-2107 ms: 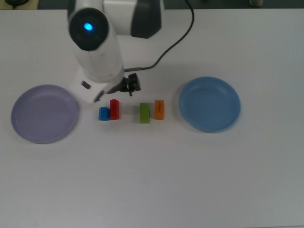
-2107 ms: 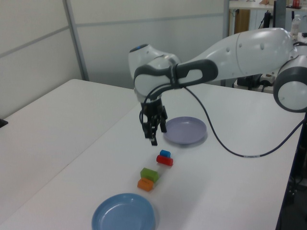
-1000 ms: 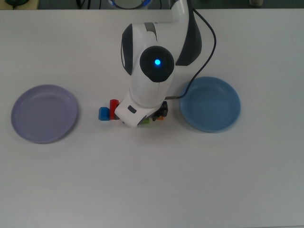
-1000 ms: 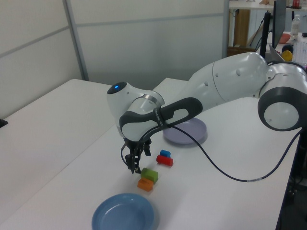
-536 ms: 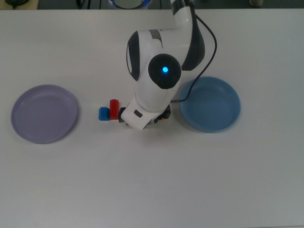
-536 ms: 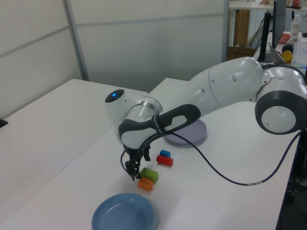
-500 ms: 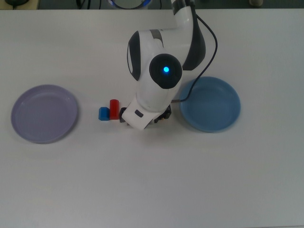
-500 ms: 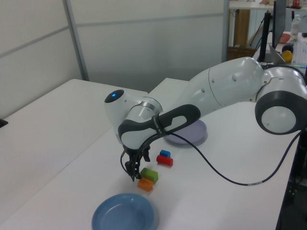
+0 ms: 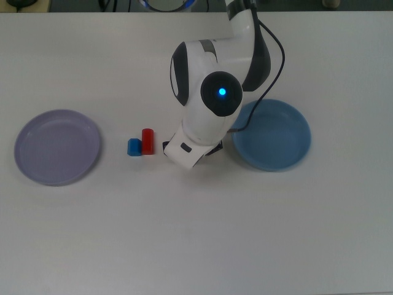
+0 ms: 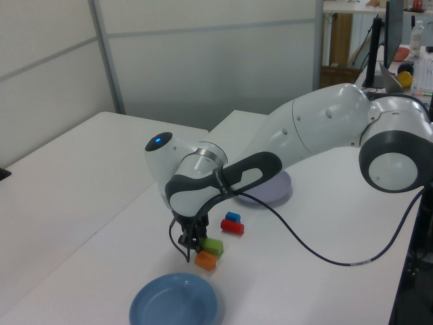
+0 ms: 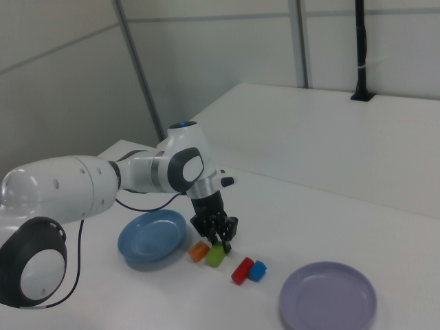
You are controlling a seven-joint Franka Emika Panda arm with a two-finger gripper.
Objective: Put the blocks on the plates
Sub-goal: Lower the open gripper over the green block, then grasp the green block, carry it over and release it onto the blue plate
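End effector (image 11: 218, 242): lowered over the middle of the block row on the white desk (image 9: 196, 233); black fingers (image 11: 226, 240) pointing down, tips down at the green block (image 11: 216, 256) in the right view. Fingers apart; hidden beneath the arm in the top view. Nothing seen clamped.

Green block (image 10: 211, 246): directly below the end effector, flat on the desk.

Orange block (image 10: 205, 261): just beside the green block, on the side toward the light blue plate; at the fingertips in the left view. Touching or not: cannot tell. Also in the right view (image 11: 199, 251).

Red block (image 9: 147, 141): a short way from the end effector, toward the lavender plate; touching the blue block.

Blue block (image 9: 134, 147): beyond the red block, farther from the end effector, same direction.

Light blue plate (image 9: 288, 132): near the end effector, on the top view's right; bare.

Lavender plate (image 9: 37, 147): well apart from the end effector, on the top view's left; bare.

Black cable (image 10: 325, 254): hanging in a loop from the arm, in front of the end effector in the left view.
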